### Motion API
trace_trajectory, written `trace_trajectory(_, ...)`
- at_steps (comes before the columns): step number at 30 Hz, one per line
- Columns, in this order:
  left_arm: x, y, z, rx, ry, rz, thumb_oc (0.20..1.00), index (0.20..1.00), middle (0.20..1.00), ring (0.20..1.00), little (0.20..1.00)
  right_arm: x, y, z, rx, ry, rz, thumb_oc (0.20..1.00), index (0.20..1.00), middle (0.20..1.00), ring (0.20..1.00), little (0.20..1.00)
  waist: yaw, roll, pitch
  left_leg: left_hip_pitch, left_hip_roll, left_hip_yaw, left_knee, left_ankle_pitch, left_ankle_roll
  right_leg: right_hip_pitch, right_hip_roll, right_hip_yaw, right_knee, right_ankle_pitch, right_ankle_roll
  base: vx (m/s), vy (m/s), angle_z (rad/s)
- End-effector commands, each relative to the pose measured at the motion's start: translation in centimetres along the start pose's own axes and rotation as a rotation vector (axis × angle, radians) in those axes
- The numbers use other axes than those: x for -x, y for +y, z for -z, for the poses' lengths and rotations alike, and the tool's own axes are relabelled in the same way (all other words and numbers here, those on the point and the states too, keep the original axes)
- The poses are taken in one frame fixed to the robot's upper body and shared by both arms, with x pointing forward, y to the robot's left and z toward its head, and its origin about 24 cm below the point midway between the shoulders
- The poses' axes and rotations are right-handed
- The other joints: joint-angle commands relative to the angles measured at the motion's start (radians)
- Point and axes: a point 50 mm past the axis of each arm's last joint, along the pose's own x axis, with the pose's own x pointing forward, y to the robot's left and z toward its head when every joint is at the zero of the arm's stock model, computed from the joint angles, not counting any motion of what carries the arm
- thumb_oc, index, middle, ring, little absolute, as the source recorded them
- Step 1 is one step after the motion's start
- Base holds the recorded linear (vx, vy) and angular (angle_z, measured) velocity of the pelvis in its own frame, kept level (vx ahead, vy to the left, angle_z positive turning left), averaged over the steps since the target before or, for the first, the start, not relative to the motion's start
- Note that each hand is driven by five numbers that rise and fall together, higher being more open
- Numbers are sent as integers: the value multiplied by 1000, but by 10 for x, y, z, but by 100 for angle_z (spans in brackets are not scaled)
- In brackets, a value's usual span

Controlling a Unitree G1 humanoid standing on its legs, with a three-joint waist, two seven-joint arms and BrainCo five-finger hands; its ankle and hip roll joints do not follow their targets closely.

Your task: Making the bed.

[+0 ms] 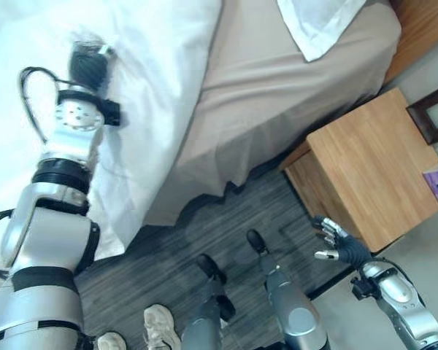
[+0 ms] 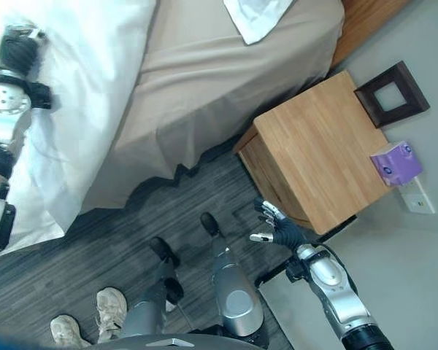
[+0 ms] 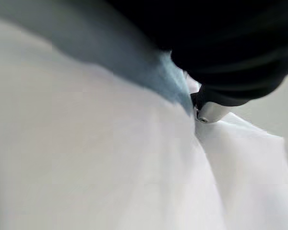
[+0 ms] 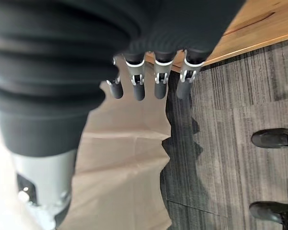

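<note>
A white duvet [image 1: 142,95] covers the left part of the bed and hangs over its side. Beside it lies the bare beige sheet [image 1: 277,95], draped down to the floor. A white pillow [image 1: 321,22] rests at the head end. My left hand [image 1: 87,67] is stretched out onto the duvet, its fingertips sunk in the white cloth [image 3: 110,167] and hidden. My right hand [image 1: 337,245] hangs low by the corner of the wooden nightstand [image 1: 372,160], apart from the bed, fingers [image 4: 146,84] relaxed and holding nothing.
The nightstand stands close to the bed's head end and carries a purple tissue box [image 2: 396,162] and a dark square frame [image 2: 393,93]. A wooden headboard [image 1: 423,29] runs behind the bed. A person's white shoes [image 1: 160,324] stand on the dark striped floor [image 1: 168,255].
</note>
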Motion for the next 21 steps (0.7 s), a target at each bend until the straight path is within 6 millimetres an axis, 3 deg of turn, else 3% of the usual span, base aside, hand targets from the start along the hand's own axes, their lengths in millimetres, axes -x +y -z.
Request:
trace_trajectory(1, 0, -40, -43, 62, -215, 138, 200, 200, 200, 200, 200, 6, -8, -9, -1, -65, 35, 1000, 1000, 1000, 1000, 1000, -31, 66, -20, 107, 18, -16, 8, -32, -68, -37, -4, -41, 23, 26, 73, 7, -5, 16)
trace_trajectory(2, 11, -74, -49, 149, -253, 227, 200, 200, 200, 200, 200, 6, -7, -8, 3, -61, 30, 1000, 1000, 1000, 1000, 1000, -37, 75, -28, 119, 15, -20, 8, -35, -64, -24, -9, -42, 24, 23, 72, 18, -5, 13)
trace_trajectory(5, 32, -125, -61, 248, -302, 382, 200, 200, 200, 200, 200, 6, -5, -6, 14, -50, 25, 1000, 1000, 1000, 1000, 1000, -50, 88, -45, 139, 8, -25, 8, -41, -59, -5, -13, -42, 26, 18, 71, 29, 5, 12)
trace_trajectory(10, 70, -184, -63, 387, -290, 607, 200, 200, 200, 200, 200, 7, -3, -5, 12, -41, 25, 1000, 1000, 1000, 1000, 1000, -78, 105, -80, 178, 3, -15, 8, -54, -51, 26, -14, -34, 27, 11, 73, 40, 18, -2)
trace_trajectory(11, 70, -185, -63, 388, -290, 608, 570, 570, 570, 570, 570, 7, -3, -5, 12, -41, 25, 1000, 1000, 1000, 1000, 1000, -78, 105, -80, 178, 3, -15, 8, -54, -51, 27, -14, -34, 27, 11, 73, 46, 8, -10)
trace_trajectory(12, 81, -193, -63, 406, -299, 670, 1000, 1000, 1000, 1000, 1000, 8, -3, -4, 12, -36, 19, 1000, 1000, 1000, 1000, 1000, -87, 110, -91, 192, 1, -9, 8, -60, -49, 38, -14, -27, 28, 8, 73, 29, 3, -3)
trace_trajectory(17, 88, -190, -48, 480, -249, 702, 1000, 1000, 1000, 1000, 1000, 14, -4, 2, -17, -11, 22, 1000, 1000, 1000, 1000, 1000, -100, 118, -108, 210, 0, 2, 8, -63, -48, 50, -11, -17, 28, 5, 72, 12, 5, -3)
trace_trajectory(21, 93, -174, -39, 565, -239, 707, 1000, 1000, 1000, 1000, 1000, 19, -6, 8, -68, 11, 35, 1000, 1000, 1000, 1000, 1000, -89, 128, -124, 219, 2, -1, 8, -58, -50, 61, -9, -20, 29, 2, 66, -2, -20, -12)
